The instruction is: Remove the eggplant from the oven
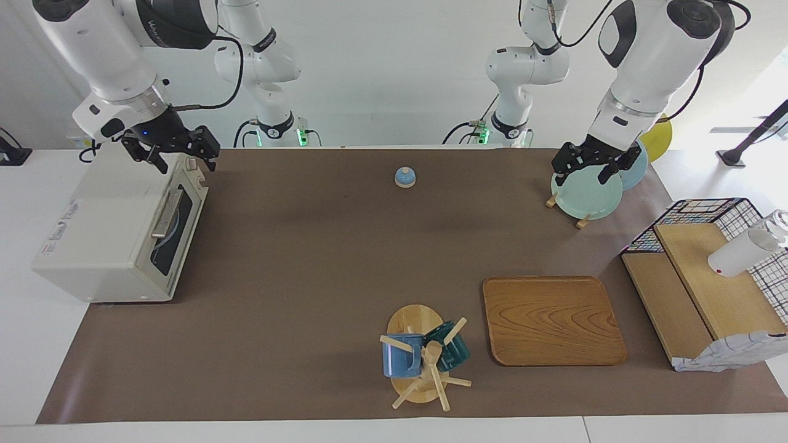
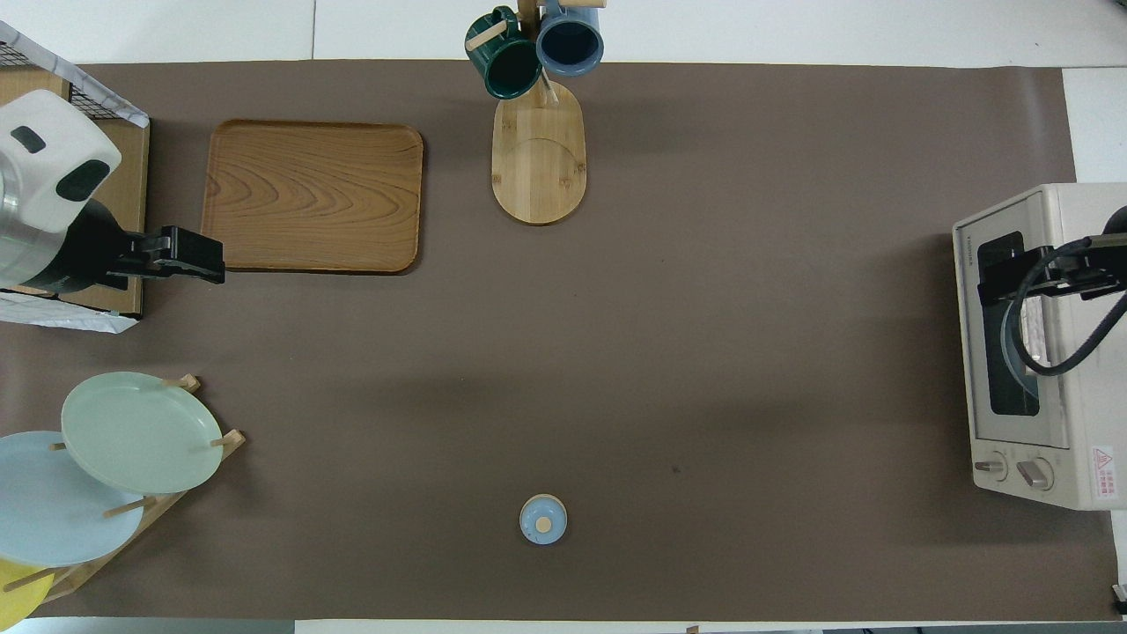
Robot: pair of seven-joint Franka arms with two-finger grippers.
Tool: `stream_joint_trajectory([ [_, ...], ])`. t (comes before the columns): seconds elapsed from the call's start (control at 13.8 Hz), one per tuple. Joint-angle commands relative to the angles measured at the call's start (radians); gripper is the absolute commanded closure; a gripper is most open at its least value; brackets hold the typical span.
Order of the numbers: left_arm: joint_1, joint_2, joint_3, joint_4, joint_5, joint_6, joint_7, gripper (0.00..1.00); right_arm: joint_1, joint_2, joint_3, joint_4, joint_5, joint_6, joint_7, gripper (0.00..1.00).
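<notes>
— Eggplant: can you see it?
— No. The oven (image 1: 104, 234) stands at the left edge of the facing view, at the right arm's end of the worktop (image 1: 308, 277). Its glass door (image 1: 175, 221) is shut, and only a curved rim shows through the dark glass.
— The grippers?
— The right gripper (image 1: 181, 161) hangs at upper left over the oven's top corner, fingers spread wide, holding nothing.
— And moving right?
— A small blue bell (image 1: 405, 177) is at upper centre, a mug tree (image 1: 422, 357) at lower centre, and a wooden tray (image 1: 551, 320) beside it. At upper right the left gripper (image 1: 583, 175) hangs by the mint plate (image 1: 585, 200) in its rack, also spread wide and empty.
</notes>
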State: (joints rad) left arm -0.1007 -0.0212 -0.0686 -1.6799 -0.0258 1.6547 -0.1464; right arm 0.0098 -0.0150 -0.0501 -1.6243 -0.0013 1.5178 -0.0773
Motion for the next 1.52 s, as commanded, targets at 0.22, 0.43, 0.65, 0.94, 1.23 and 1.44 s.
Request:
stream_joint_trajectory([
  [0.22,0.009,-0.016,-0.005,-0.006,0.004,-0.004,0.011,0.00,0.002,-0.020,-0.004,-0.023,0.027,0.019,0.020,0.00],
  [0.43,0.009,-0.016,-0.005,-0.006,0.004,-0.004,0.011,0.00,0.002,-0.025,-0.002,-0.034,0.027,0.025,0.037,0.00],
  [0.65,0.009,-0.016,-0.005,-0.006,0.004,-0.004,0.011,0.00,0.002,-0.040,-0.002,-0.069,0.026,0.044,0.019,0.21],
  [0.94,0.009,-0.016,-0.005,-0.006,0.004,-0.004,0.011,0.00,-0.025,-0.075,-0.010,-0.152,0.014,0.103,-0.044,1.00],
  [1.23,0.009,-0.016,-0.005,-0.006,0.004,-0.006,0.011,0.00,-0.048,-0.122,-0.013,-0.327,-0.040,0.289,0.014,1.00],
  [1.44,0.009,-0.016,-0.005,-0.006,0.004,-0.006,0.011,0.00,-0.093,-0.096,-0.013,-0.356,-0.114,0.335,0.016,1.00],
])
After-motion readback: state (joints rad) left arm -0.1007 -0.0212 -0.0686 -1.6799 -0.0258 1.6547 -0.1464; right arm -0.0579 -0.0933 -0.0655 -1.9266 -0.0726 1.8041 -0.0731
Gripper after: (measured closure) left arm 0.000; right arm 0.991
